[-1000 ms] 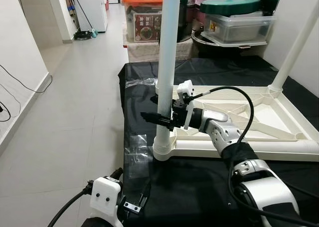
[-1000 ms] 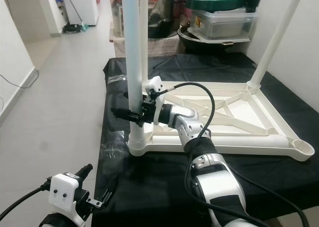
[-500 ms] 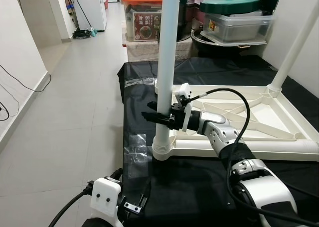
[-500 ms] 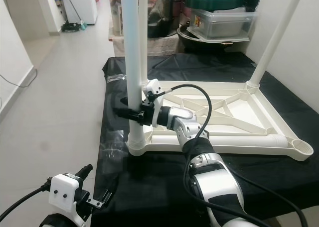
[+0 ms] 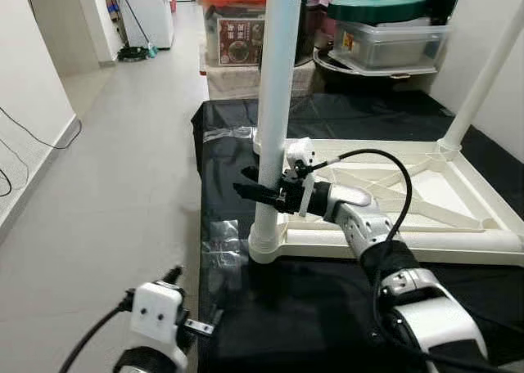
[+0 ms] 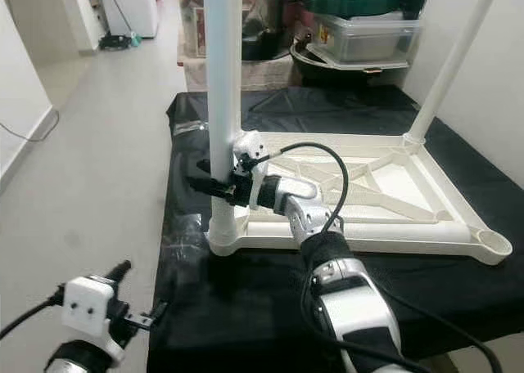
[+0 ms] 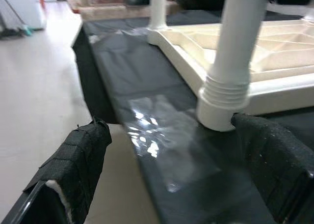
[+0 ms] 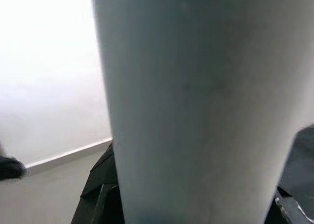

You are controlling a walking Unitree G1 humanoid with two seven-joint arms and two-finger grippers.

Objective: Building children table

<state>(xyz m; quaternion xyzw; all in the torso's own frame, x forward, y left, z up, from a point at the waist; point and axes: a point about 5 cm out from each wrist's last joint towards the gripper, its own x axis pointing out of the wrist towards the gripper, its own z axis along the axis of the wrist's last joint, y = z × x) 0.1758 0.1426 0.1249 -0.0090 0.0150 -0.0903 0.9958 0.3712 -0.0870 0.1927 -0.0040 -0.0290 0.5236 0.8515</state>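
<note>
Table legs (image 5: 274, 103): three upright.

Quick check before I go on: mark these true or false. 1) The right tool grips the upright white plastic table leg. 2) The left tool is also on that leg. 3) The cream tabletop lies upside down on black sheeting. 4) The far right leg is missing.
1) True: the right tool is clamped on the upright white plastic table leg.
2) False: the left tool hangs open, short of the leg's socket.
3) True: the cream tabletop shows its ribbed underside on the black sheeting.
4) False: a white far right leg stands there.
</note>
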